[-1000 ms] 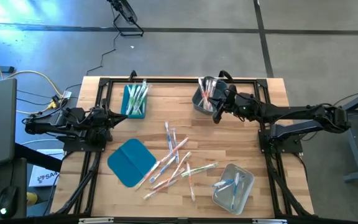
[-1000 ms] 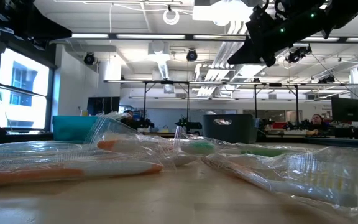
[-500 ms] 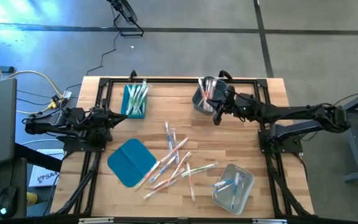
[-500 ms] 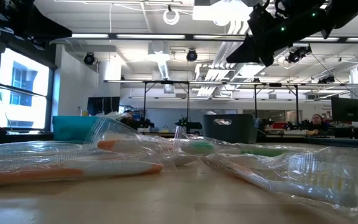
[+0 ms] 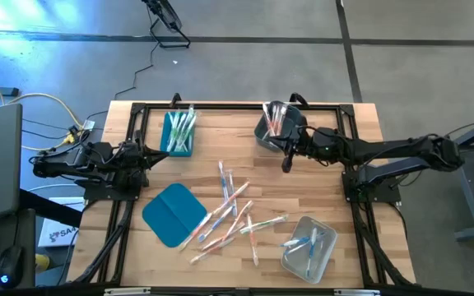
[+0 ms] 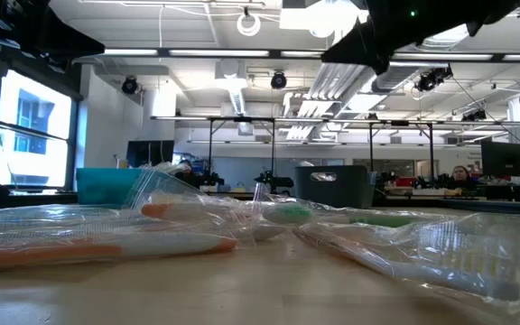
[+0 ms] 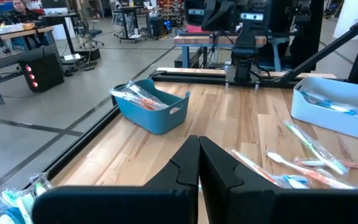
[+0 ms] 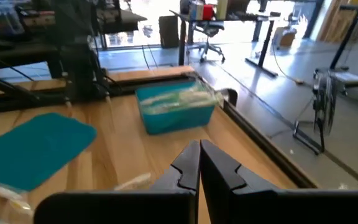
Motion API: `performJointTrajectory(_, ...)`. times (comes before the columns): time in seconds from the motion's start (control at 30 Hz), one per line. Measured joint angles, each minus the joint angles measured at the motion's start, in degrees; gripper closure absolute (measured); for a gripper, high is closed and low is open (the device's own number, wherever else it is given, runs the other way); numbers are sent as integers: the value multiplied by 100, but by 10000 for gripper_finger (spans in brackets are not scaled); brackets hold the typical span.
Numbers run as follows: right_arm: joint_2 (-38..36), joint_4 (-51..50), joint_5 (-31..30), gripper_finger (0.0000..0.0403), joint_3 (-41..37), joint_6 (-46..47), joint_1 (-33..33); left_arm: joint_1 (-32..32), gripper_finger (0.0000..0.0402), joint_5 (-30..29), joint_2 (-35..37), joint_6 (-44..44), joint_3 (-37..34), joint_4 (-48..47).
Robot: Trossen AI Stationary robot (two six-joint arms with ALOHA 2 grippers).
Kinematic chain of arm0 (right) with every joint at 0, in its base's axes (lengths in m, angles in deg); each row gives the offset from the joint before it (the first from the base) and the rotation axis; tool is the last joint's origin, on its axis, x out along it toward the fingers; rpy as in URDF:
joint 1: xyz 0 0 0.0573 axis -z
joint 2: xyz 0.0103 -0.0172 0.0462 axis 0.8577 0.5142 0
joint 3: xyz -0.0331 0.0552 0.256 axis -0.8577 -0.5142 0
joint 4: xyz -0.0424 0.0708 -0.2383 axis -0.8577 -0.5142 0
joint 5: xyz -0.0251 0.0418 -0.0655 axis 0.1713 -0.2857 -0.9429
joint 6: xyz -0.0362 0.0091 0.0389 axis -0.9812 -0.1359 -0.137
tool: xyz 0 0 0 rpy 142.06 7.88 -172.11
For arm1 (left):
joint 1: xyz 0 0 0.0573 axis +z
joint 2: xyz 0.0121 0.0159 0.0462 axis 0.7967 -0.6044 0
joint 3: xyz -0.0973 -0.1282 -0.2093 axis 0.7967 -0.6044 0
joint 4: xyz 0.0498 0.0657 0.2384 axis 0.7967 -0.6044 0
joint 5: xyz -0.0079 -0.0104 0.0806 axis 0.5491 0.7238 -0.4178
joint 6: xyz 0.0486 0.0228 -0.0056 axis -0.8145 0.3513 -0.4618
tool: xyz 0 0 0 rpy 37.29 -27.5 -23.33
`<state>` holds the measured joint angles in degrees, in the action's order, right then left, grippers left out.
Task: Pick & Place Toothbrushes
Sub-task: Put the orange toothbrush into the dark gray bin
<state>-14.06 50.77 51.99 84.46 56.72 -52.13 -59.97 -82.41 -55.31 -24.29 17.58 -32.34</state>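
Three bins and one lid sit on the bench (image 5: 319,181). A teal bin (image 5: 178,133) near the far left corner holds a bundle of green-tinted toothbrushes (image 5: 181,126), too tightly packed to count. A grey bin (image 5: 268,129) at the far edge, right of centre, holds a few pink-orange brushes (image 5: 273,120), number unclear. A clear bin (image 5: 309,247) near the front right corner holds about three blue brushes (image 5: 303,242). The flat teal lid (image 5: 174,214) lies toward the front left.

Loose toothbrushes (image 5: 233,210) are scattered mid-bench between the lid and the clear bin, roughly a dozen, crossing and overlapping one another; the exact count cannot be told.

The right gripper (image 5: 285,163) hangs above the front part of the grey bin, with its fingers (image 8: 191,167) pressed together and nothing between them. The left gripper (image 5: 161,154) waits over the left edge of the bench, close to the teal bin, its fingers (image 7: 190,163) likewise closed on nothing
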Motion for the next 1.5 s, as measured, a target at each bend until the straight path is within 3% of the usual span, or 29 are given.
performJointTrajectory(0.27,426,-559,-494,399,597,-282,-294,0,401,-2,0,0,0,0)
performJointTrajectory(0.83,1868,-1238,-116,399,1806,-422,-395,2,401,-2,0,0,0,0)
performJointTrajectory(1.5,1939,-1376,194,399,1823,-422,-384,1,401,-2,1,2,0,0)
